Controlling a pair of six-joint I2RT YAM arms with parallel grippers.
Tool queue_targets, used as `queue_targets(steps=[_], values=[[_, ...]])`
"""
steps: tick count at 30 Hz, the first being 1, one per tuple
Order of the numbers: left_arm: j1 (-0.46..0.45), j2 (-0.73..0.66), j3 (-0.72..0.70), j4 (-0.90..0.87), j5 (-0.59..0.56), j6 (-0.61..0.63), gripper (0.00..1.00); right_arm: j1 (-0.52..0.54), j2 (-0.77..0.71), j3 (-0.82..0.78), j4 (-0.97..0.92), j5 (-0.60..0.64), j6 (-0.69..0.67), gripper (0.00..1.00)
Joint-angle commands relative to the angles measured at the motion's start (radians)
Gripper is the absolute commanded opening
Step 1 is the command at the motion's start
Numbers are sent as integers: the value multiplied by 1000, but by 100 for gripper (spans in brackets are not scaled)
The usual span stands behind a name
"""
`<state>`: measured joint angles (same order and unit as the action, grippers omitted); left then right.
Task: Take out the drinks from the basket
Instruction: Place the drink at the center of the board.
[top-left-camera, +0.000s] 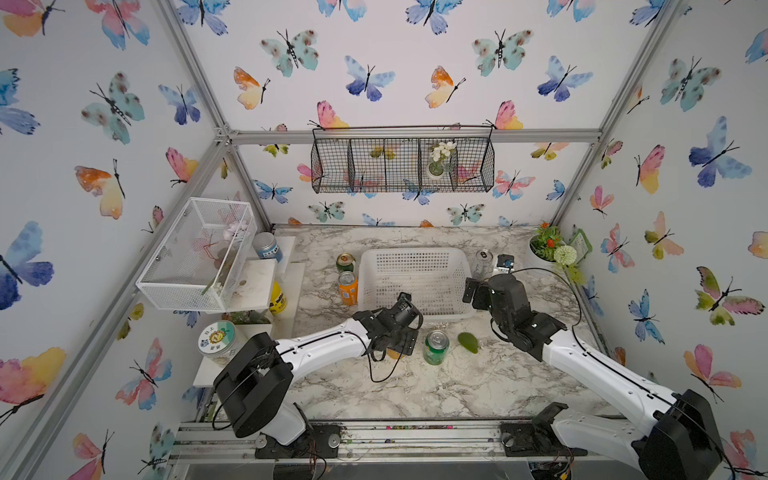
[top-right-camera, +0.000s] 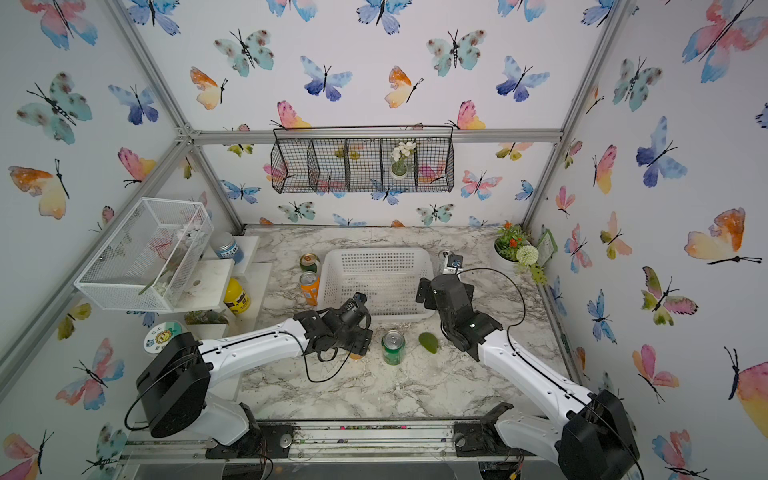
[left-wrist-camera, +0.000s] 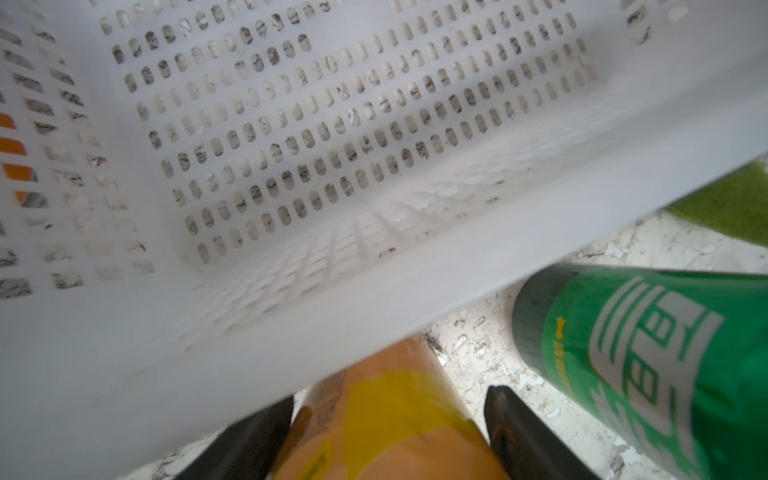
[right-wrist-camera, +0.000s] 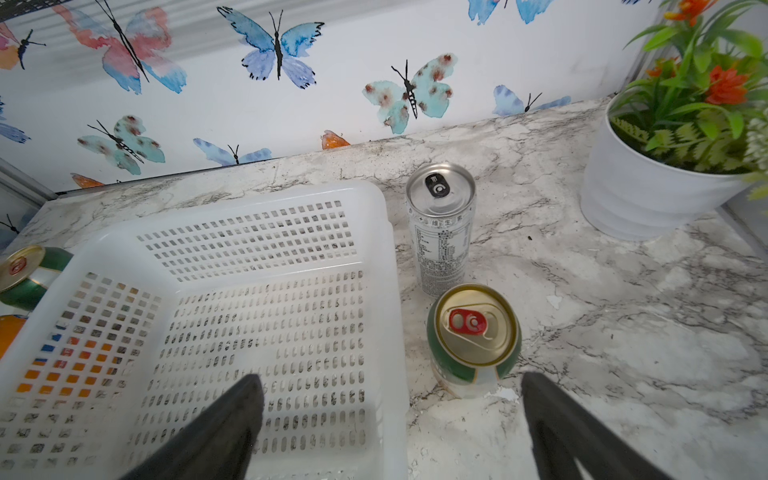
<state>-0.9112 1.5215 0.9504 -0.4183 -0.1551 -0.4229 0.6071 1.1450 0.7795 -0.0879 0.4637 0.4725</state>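
Observation:
The white basket (top-left-camera: 415, 254) stands empty mid-table. Left of it stand a dark green can (top-left-camera: 345, 262) and an orange can (top-left-camera: 348, 287). In front of it stands a bright green can (top-left-camera: 436, 347). My left gripper (left-wrist-camera: 392, 395) points down over a second orange can (left-wrist-camera: 386, 415), upright on the table by the basket's front wall. Its jaws flank the can loosely, with a strip of table showing beside one finger. My right gripper (right-wrist-camera: 390, 378) hangs open and empty over the basket's right rim (right-wrist-camera: 374, 195). Beside it stand a gold-topped green can (right-wrist-camera: 473, 332) and a slim silver can (right-wrist-camera: 440, 232).
A green avocado-like fruit (top-left-camera: 468, 343) lies right of the bright green can. A potted plant (top-left-camera: 548, 249) fills the back right corner. On the left are a white mesh box (top-left-camera: 195, 257), a blue-lidded jar (top-left-camera: 266, 245), a yellow bottle (top-left-camera: 277, 299) and shelves.

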Motion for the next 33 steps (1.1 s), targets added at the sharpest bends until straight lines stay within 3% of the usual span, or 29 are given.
queue_targets(steps=[1, 13, 17, 21, 23, 27, 33], values=[[11, -3, -12, 29, 25, -11, 84, -7, -8, -10, 11, -2, 12, 100], [11, -69, -7, -4, -2, -36, 99, -7, -10, -11, 11, 8, 21, 100], [12, -123, 15, -51, -24, -47, 99, -7, -11, -8, 9, 18, 24, 100], [21, -200, 71, -128, -144, -48, 99, -8, -19, -1, 7, 21, 23, 100], [77, -243, 107, -151, -209, -33, 99, -8, -11, 11, -5, 39, 31, 100], [278, -294, 154, -119, -271, 13, 99, -8, 12, 44, -51, 91, 63, 99], [545, -334, 27, 174, -267, 157, 99, -9, -17, 26, -20, 99, 52, 98]])
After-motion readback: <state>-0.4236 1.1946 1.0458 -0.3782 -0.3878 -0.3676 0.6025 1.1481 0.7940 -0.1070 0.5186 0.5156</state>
